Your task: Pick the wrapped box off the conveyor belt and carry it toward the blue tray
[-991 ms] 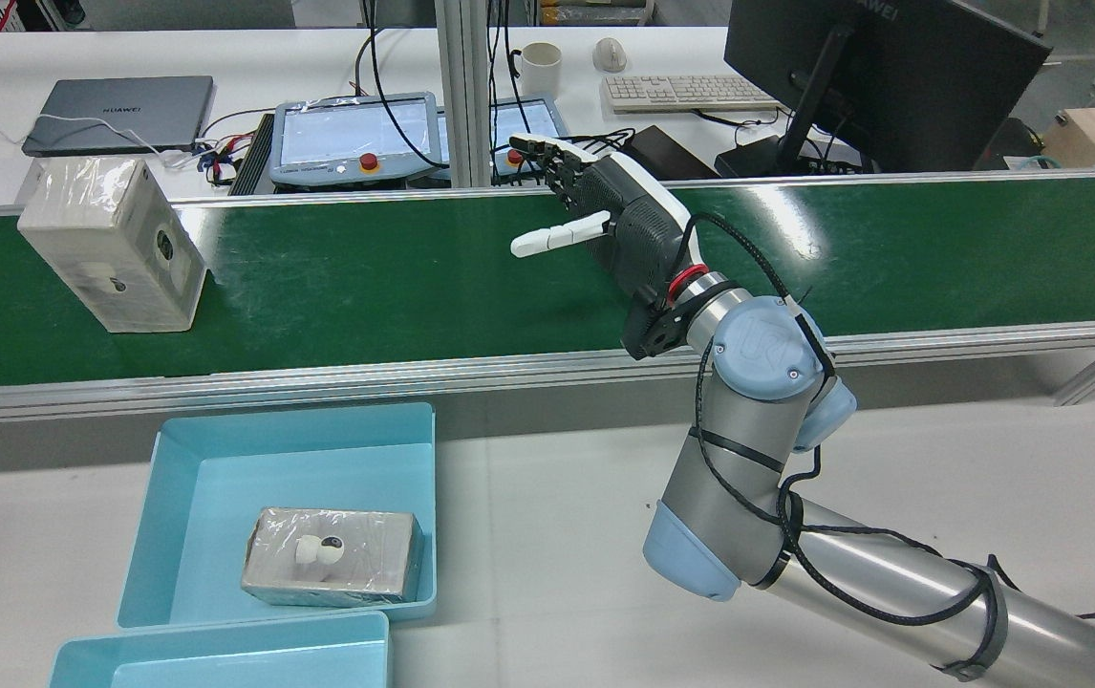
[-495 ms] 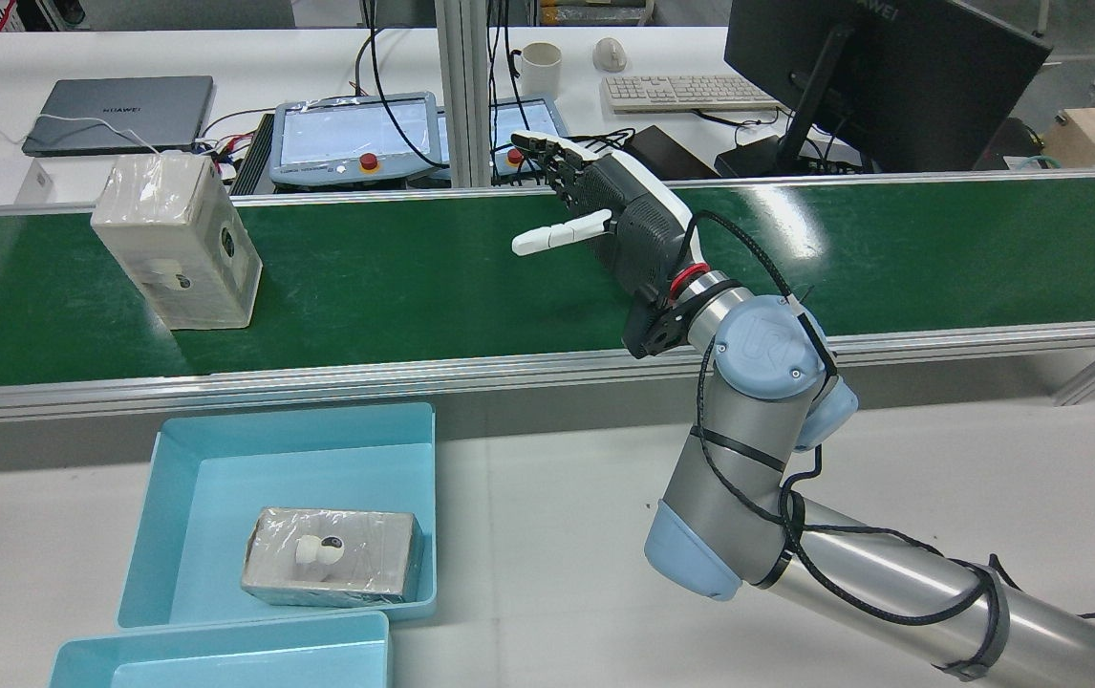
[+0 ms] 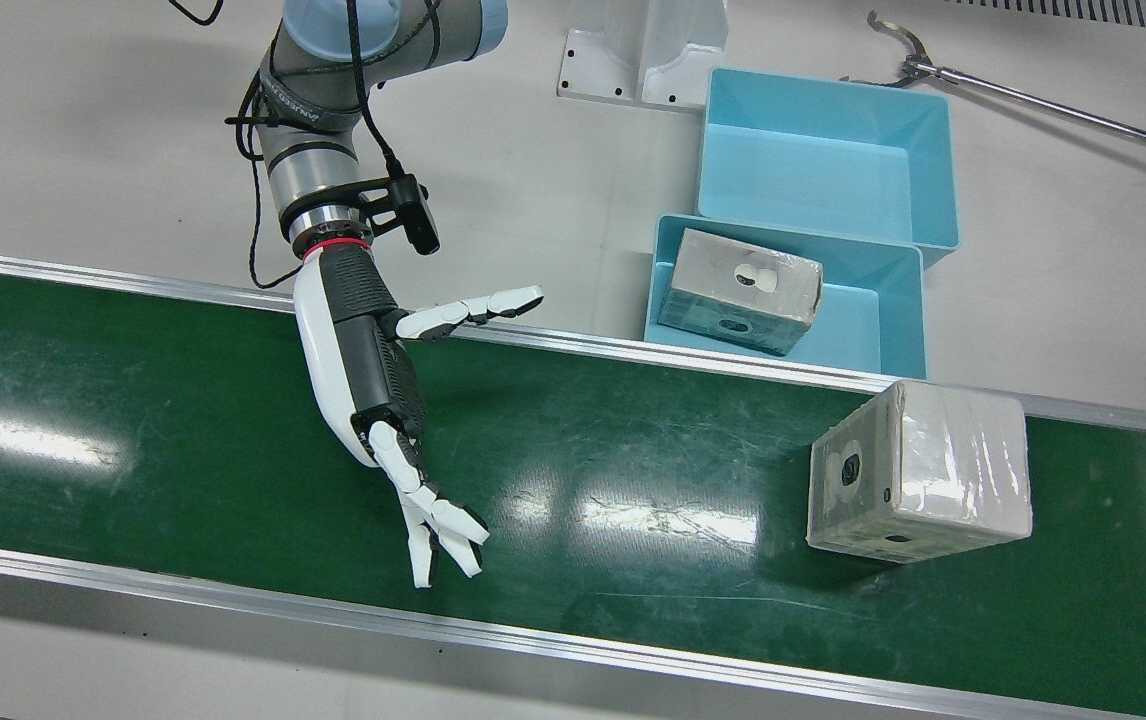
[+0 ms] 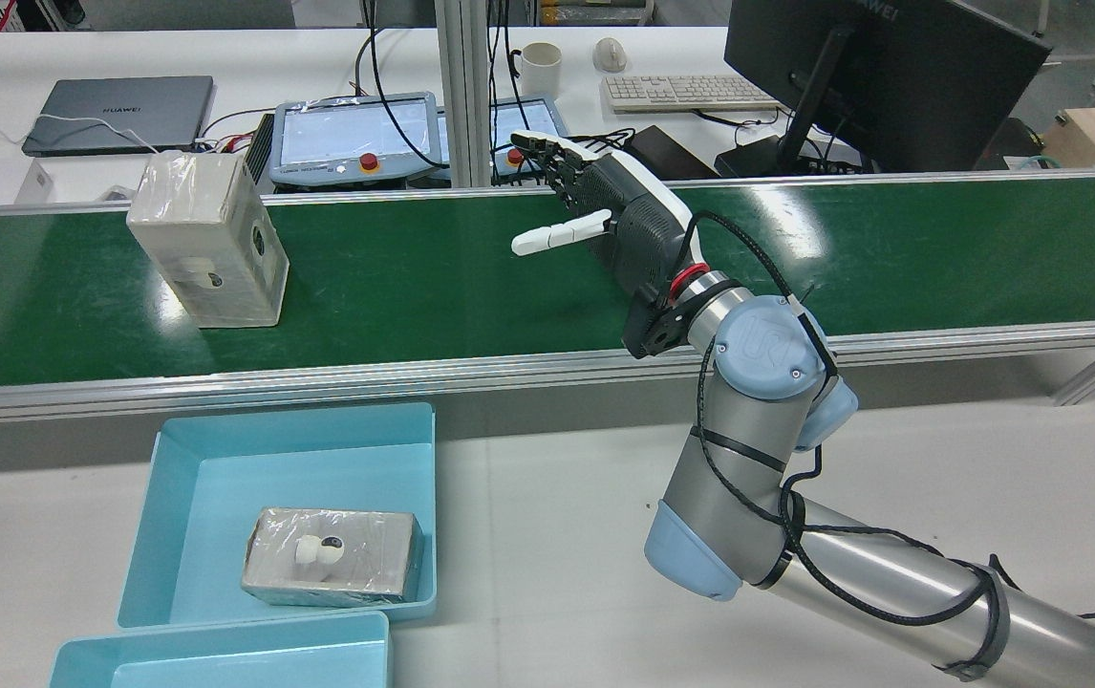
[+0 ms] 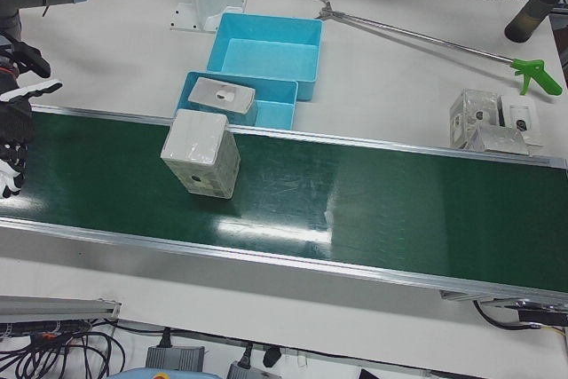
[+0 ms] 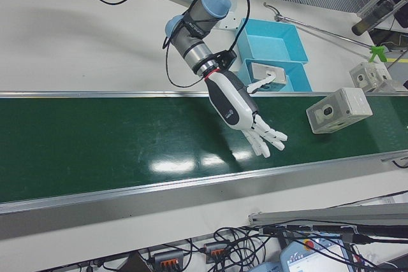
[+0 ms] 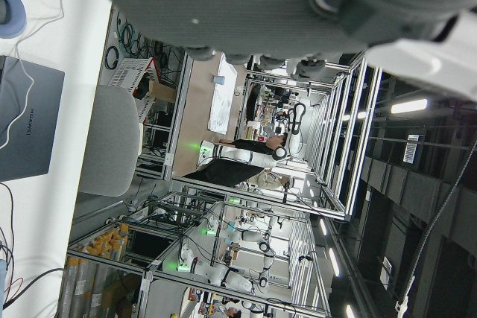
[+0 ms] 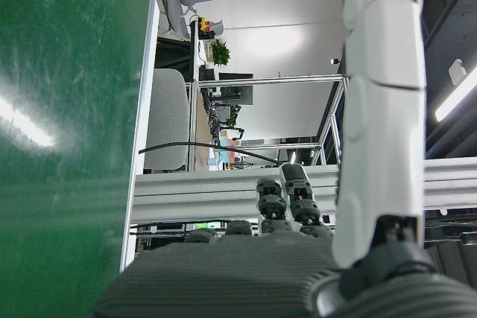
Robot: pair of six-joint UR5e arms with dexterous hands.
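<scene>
Rear view high behind the arm, facing forward over the conveyor belt [image 4: 509, 277]; front view nearly straight down, belt [image 3: 183, 430] across lower frame; side-front views oblique (opposite ends, both share the belt); hand views lie sideways, close, left one looking off-station

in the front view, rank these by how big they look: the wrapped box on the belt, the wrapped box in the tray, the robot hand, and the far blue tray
1. Far blue tray.
2. Robot hand, fingers spread.
3. Wrapped box on the belt.
4. Wrapped box in the tray.

The two boxes may be alike; the belt one stands on end, nearer the camera.
</scene>
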